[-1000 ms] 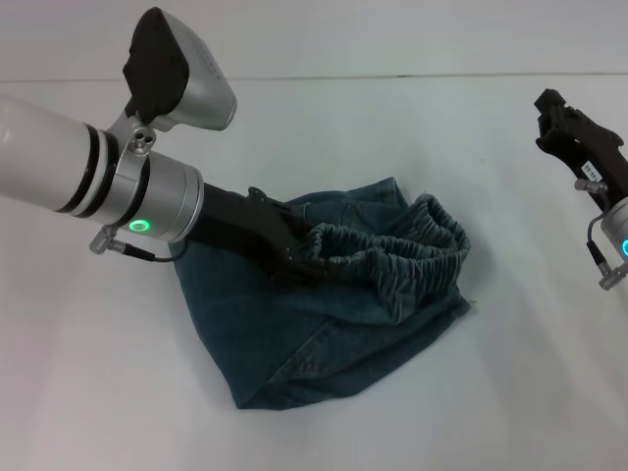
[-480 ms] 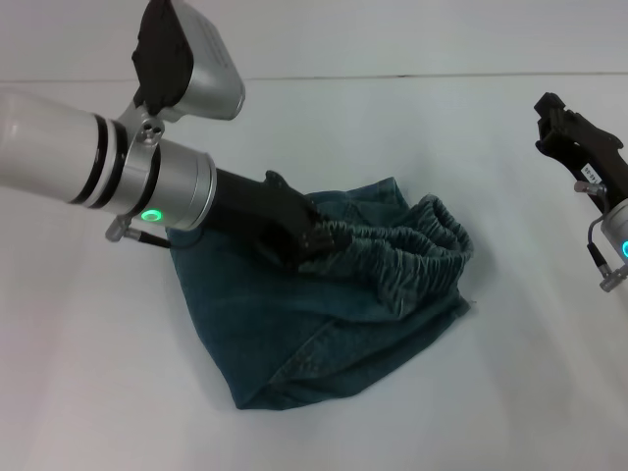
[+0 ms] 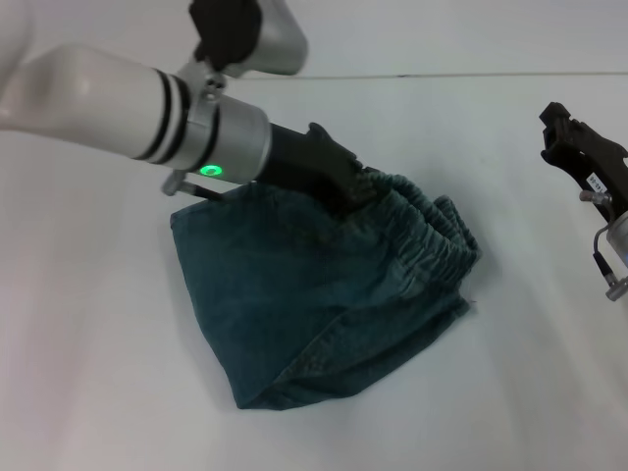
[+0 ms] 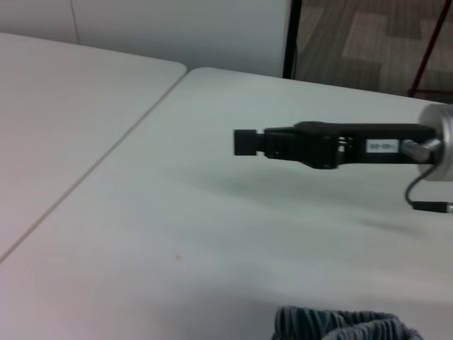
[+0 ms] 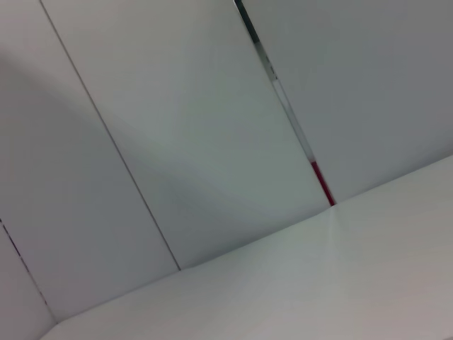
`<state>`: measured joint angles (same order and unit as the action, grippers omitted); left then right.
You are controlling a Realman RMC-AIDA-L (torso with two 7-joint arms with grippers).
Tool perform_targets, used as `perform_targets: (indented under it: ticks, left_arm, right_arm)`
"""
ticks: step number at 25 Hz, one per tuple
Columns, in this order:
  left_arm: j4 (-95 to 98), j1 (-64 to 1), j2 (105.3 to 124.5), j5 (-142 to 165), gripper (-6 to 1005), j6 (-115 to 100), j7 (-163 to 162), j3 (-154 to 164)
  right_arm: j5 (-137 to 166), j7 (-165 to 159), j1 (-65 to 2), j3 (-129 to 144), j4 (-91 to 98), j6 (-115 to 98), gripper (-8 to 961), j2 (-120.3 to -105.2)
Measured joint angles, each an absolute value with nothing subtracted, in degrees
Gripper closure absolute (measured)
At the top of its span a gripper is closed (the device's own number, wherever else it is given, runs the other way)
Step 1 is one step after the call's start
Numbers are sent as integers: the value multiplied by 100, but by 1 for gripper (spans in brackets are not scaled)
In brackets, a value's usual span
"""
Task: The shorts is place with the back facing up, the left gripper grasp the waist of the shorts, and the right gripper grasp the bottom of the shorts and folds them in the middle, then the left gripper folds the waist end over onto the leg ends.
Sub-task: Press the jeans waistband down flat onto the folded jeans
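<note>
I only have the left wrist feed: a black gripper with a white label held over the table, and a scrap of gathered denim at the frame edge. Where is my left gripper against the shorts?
Observer: In the head view the left gripper is at the waist of the shorts, at the end nearer the left arm.
Operator: Are the shorts flat?
Observer: No. The shorts lie folded in half on the table, with the gathered waist bunched at the far right edge.
Operator: Is the right gripper touching them?
Observer: No. The right gripper hangs clear of the denim, off to the right.
</note>
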<state>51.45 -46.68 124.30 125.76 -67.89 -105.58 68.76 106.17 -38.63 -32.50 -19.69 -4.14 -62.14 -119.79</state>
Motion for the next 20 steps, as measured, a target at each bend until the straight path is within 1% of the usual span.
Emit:
perform_targets:
  ticks: [7, 15, 18, 20]
  left_arm:
    - [4815, -4774, 12455, 12300, 896, -5752, -10617, 7735]
    - [4913, -4459, 12463, 11747, 766, -5258, -10677, 8058]
    - [5139, -4187, 12462, 11358, 717, -5283, -10630, 7900]
    - [5298, -3941, 12462, 10995, 642, -5324, -10536, 7760]
  right_arm:
    - [10617, -3867, -3187, -1913, -458, -6213, 940, -11996]
    - [10617, -3975, -3164, -1729, -453, -6239, 939, -11997]
    - [10616, -4101, -3156, -1680, -413, -6265, 939, -11986]
    - [10617, -4167, -3152, -1654, -392, -6294, 938, -11980]
